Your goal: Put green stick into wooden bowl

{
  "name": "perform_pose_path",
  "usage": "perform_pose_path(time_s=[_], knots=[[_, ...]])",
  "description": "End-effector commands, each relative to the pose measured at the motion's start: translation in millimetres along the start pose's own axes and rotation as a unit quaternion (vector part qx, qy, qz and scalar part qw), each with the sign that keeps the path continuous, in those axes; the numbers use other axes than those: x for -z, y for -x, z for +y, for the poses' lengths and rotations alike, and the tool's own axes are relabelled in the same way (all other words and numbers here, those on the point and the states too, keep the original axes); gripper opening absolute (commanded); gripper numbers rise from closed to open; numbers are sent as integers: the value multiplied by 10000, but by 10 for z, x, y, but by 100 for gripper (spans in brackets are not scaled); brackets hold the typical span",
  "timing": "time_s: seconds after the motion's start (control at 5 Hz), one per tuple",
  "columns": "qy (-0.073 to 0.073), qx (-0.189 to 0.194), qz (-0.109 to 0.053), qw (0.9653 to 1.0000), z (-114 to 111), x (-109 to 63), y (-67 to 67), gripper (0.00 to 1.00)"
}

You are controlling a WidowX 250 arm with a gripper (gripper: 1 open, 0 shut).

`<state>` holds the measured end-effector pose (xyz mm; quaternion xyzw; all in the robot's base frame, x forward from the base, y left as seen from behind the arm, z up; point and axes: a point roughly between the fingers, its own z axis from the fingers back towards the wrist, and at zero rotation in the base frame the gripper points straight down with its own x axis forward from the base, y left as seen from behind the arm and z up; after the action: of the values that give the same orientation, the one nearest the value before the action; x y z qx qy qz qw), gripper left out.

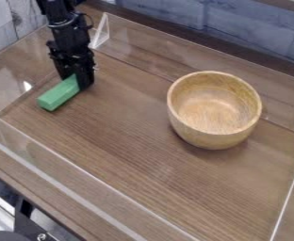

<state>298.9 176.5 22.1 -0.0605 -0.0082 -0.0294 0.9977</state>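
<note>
At the table's far left, my black gripper pinches one end of the flat bright-green stick; I should lift squarely before carrying it to the round tan wooden bowl.

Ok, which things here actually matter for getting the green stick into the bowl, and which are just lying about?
For the job:
- green stick, on the table by the gripper
- wooden bowl, empty, off to the right
- gripper, down at the stick's far end

Just there:
- clear wall around the table
- clear bracket behind the gripper
</note>
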Motion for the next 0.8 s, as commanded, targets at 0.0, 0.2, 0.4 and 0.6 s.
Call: perform_pose_path(time_s=[0.0, 0.2, 0.4, 0.6], knots=[[-145, -81, -350, 9993, -7, -381, -75, 0], [-126, -334, -454, 9983, -98, -589, -89, 0], [-59, -418, -549, 9976, -369, -783, -191, 0], [24, -293, -584, 9979, -672, -782, -385, 0]])
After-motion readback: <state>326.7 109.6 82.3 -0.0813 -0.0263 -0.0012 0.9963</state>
